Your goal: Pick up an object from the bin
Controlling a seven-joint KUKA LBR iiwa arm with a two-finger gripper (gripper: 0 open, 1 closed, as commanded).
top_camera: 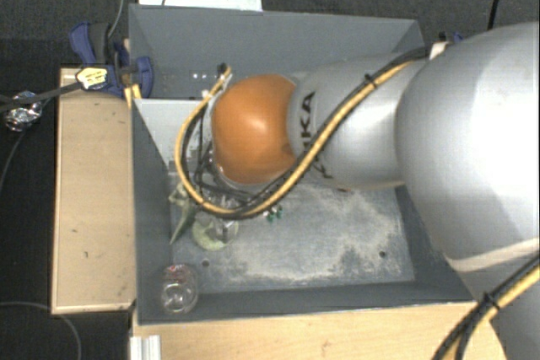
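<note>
The dark body of my gripper [219, 196] pokes out beneath the arm's orange cover, low over the left part of the bin. Just below it lies a pale green roundish thing [211, 237]. Left of that, a green pointed, leaf-like piece [180, 215] rests against the bin's left wall. A small dark green thing [272, 215] sits on the floor just right of the gripper. What lies straight under the gripper is hidden by the cover.
A clear, glass-like cup [179, 289] lies in the front left corner of the bin. The thick arm reaches in from the right and hides the back and right of the bin. Scuffed grey floor shows at the front middle and right.
</note>
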